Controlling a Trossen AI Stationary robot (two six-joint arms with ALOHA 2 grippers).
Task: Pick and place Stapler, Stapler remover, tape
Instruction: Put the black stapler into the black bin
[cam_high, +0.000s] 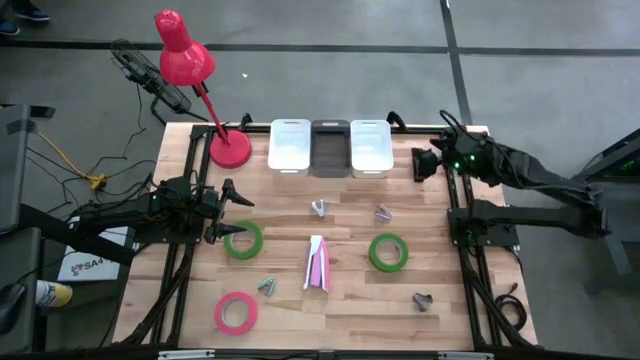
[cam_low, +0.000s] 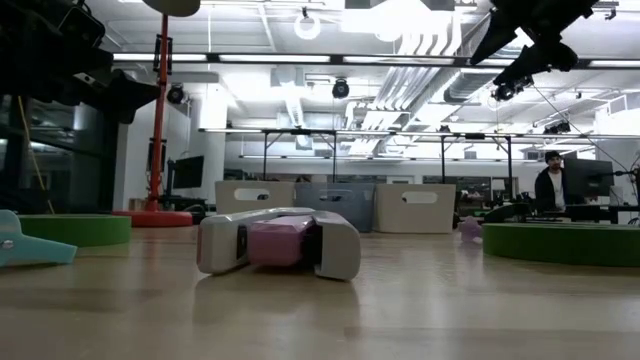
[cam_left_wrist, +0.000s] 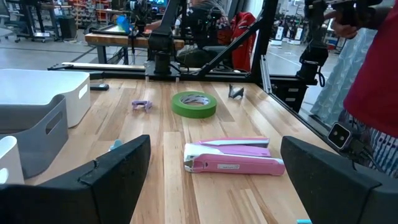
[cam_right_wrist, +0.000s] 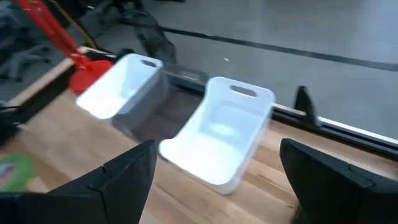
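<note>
While unreadable, small embossed label on pink stapler (cam_left_wrist: 234, 158) side.

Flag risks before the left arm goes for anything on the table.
1. The left gripper, open, hangs right beside the near green tape roll; descending could nudge it instead of gripping.
2. Small staple removers are scattered near the pink stapler; a sweep might knock them.
</note>
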